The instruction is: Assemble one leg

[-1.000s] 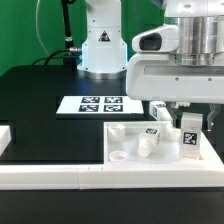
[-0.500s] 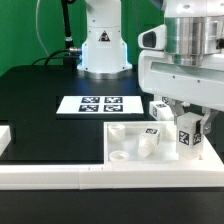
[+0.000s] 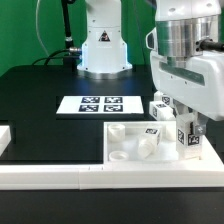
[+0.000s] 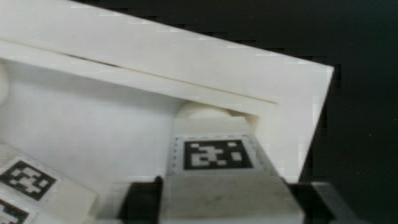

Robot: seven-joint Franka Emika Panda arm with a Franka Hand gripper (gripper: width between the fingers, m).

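My gripper (image 3: 188, 128) is shut on a white leg (image 3: 187, 141) with a black-and-white tag on its side. It holds the leg upright on the right part of the square white tabletop (image 3: 124, 139). In the wrist view the leg (image 4: 217, 160) sits between my two dark fingers (image 4: 143, 196), with the tabletop (image 4: 125, 110) below it and its corner edge against the black table. Two more tagged legs stand by the tabletop's far right edge, one white leg (image 3: 159, 109) behind my gripper. Another leg (image 3: 150, 134) lies on the tabletop.
The marker board (image 3: 96, 103) lies on the black table behind the tabletop. A white wall (image 3: 60, 176) runs along the table's front edge. The robot's white base (image 3: 101, 45) stands at the back.
My gripper has turned with the leg still in it. The leg stands on the tabletop in the same place as before.
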